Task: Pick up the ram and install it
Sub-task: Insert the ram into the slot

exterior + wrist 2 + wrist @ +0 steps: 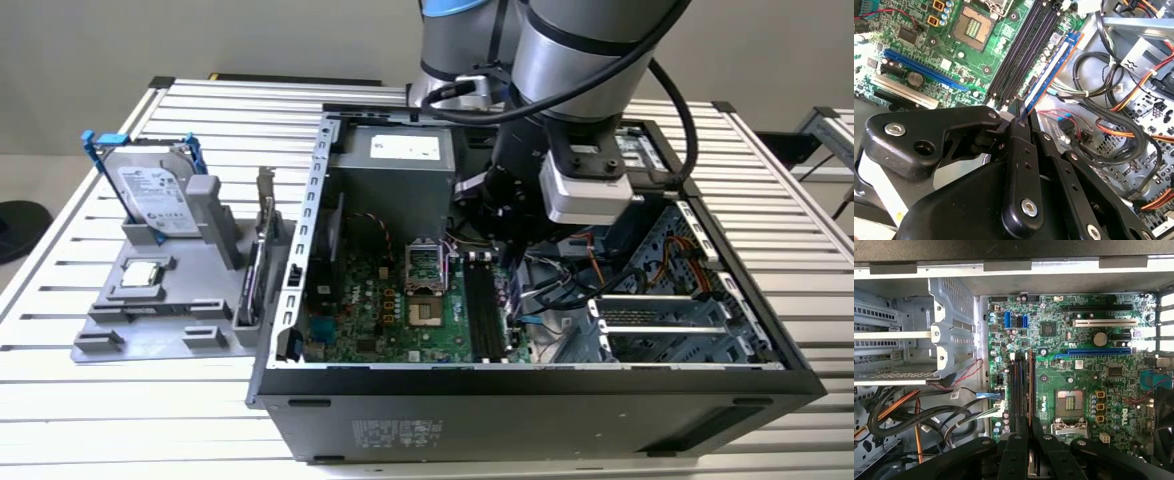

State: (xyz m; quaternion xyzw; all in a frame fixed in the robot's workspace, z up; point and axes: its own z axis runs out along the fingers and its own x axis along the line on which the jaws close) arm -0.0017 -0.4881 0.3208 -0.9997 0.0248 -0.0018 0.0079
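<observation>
My jaws [1019, 112] are pinched shut on the ram [1051, 70], a long, narrow blue-green circuit-board stick, standing edge-down over the long black memory slots [1019, 387] on the green motherboard [1089, 370] (beside the square silver processor socket [1070, 404]). If it sits skewed, pressing could bend it.

The arm [574, 60] comes in from the back and drops pretty much straight down, wrist pointing downward with the grey camera box on its side. The gripper [1019, 112] is low, black fingers [1019, 440] pinched close together with just a thin sliver between the tips.
</observation>
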